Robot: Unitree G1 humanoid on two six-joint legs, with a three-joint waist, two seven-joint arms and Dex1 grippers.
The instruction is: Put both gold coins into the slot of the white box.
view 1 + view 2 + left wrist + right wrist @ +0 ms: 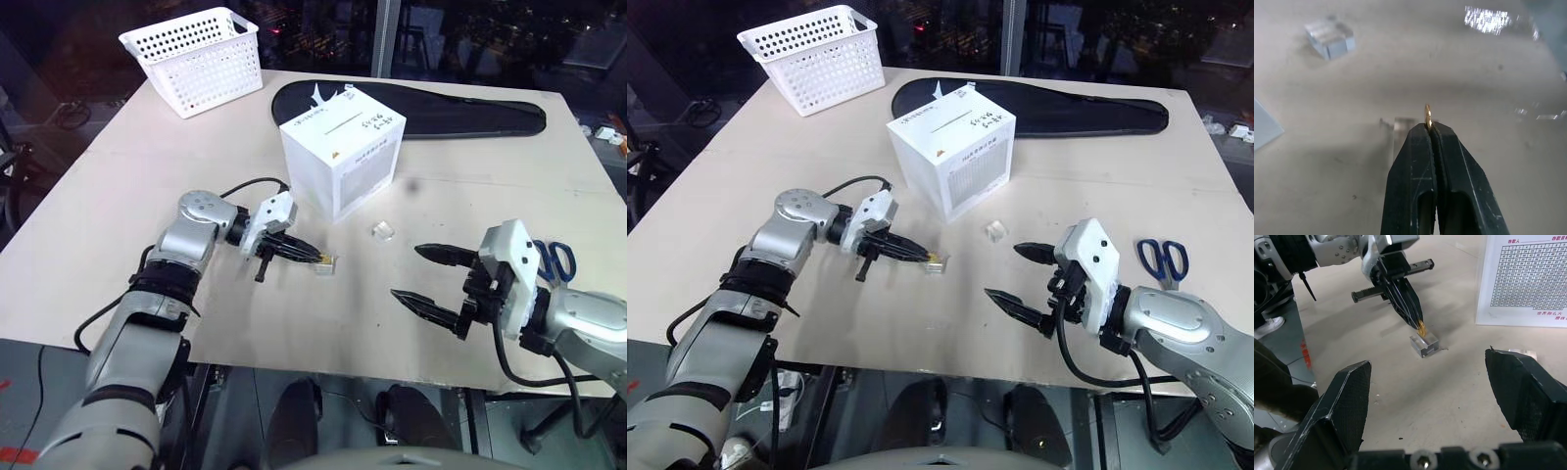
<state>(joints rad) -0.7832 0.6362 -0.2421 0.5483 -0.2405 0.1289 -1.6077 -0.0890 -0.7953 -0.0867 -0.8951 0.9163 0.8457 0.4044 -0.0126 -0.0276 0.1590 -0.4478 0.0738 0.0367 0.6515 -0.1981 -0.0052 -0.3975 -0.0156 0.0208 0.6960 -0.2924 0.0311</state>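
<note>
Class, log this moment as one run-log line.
left end effector: shut on small shiny gold coin | right end effector: open | white cardboard box: waiting

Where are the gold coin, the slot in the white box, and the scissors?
gold coin (1427,113): left wrist view, its edge above the shut claw tips.
slot (340,123): left eye view, middle of the slit.
scissors (1163,258): right eye view, blue handles.
</note>
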